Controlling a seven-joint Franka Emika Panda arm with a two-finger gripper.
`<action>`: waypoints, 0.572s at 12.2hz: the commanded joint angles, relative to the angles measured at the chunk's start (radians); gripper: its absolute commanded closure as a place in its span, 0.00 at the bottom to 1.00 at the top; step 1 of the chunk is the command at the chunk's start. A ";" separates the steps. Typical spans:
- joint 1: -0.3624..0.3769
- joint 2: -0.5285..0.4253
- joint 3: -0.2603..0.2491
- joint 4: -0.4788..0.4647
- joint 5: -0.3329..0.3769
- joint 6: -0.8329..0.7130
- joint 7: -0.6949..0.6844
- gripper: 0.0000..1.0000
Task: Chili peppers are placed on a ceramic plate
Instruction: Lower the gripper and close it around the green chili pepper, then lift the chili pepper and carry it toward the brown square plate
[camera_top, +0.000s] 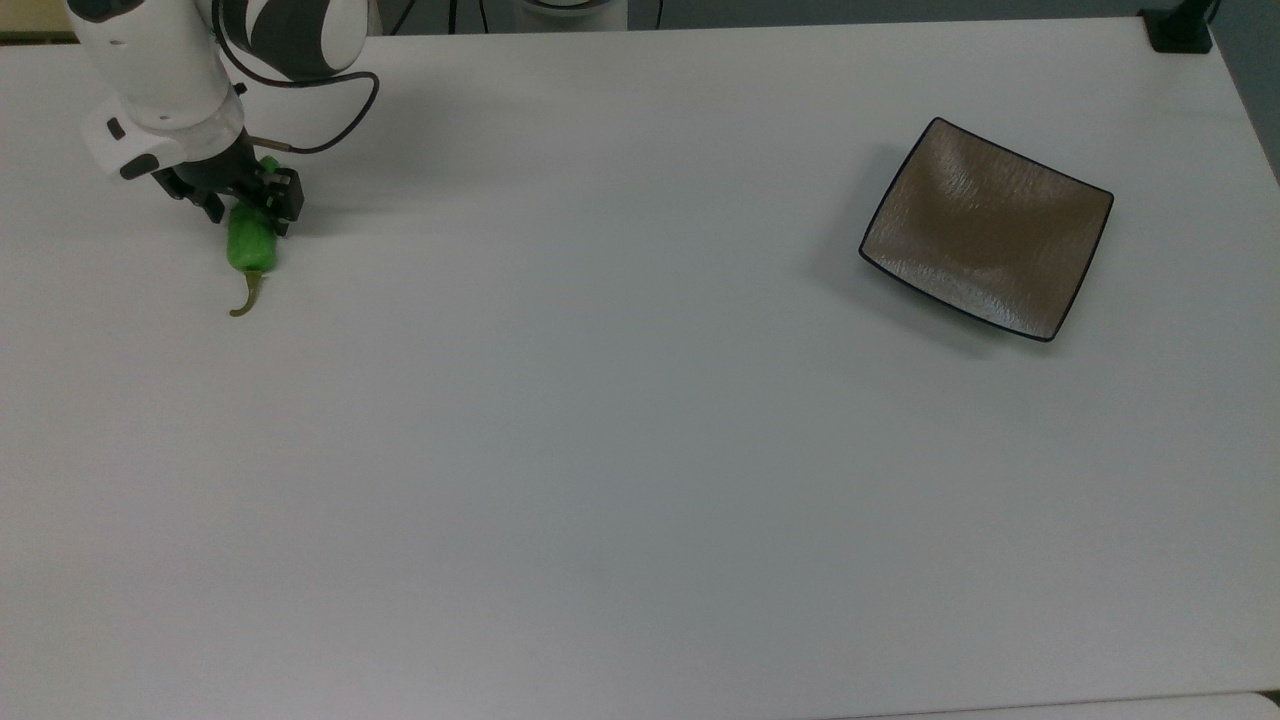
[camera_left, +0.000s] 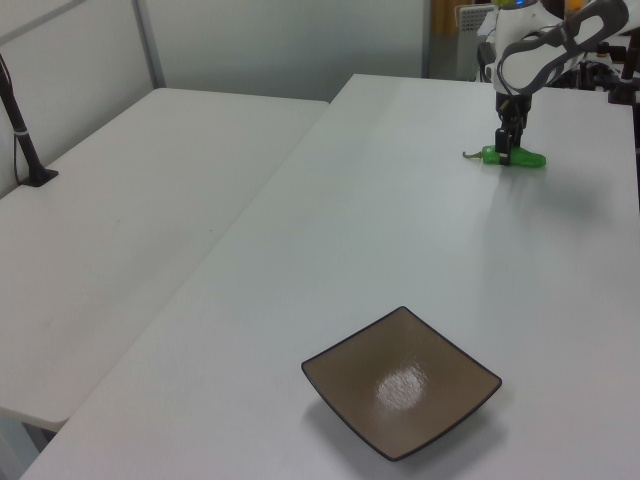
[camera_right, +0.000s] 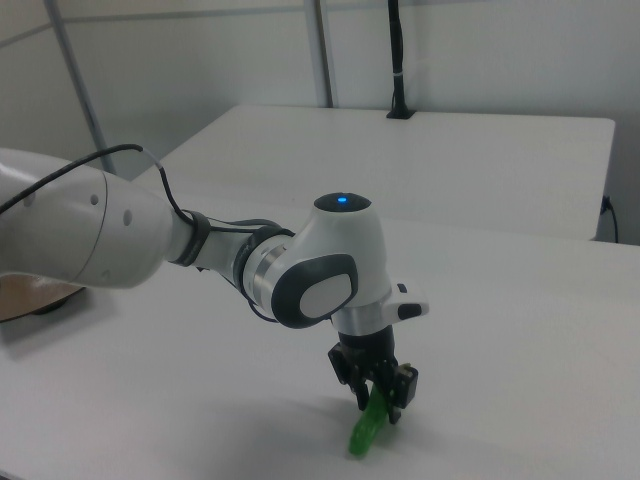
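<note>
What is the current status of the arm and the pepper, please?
Gripper down at the pepper, fingers either side of it, not closed. Pepper flat on the table. Plate empty, far across the table. Nothing between them.

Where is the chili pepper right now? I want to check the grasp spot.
The chili pepper lies on the table at the top view's far left, under the tool, far from the ceramic plate.

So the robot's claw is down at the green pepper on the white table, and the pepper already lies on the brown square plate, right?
Not quite. The gripper is down at the green pepper, but the pepper lies on the white table, far from the brown square plate, which holds nothing. The top view shows it.
</note>
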 joint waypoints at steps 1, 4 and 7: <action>-0.014 -0.010 0.017 -0.020 0.012 0.020 -0.039 0.95; -0.014 -0.013 0.022 -0.018 0.012 0.016 -0.039 0.95; -0.014 -0.040 0.036 -0.006 0.030 -0.007 -0.037 0.93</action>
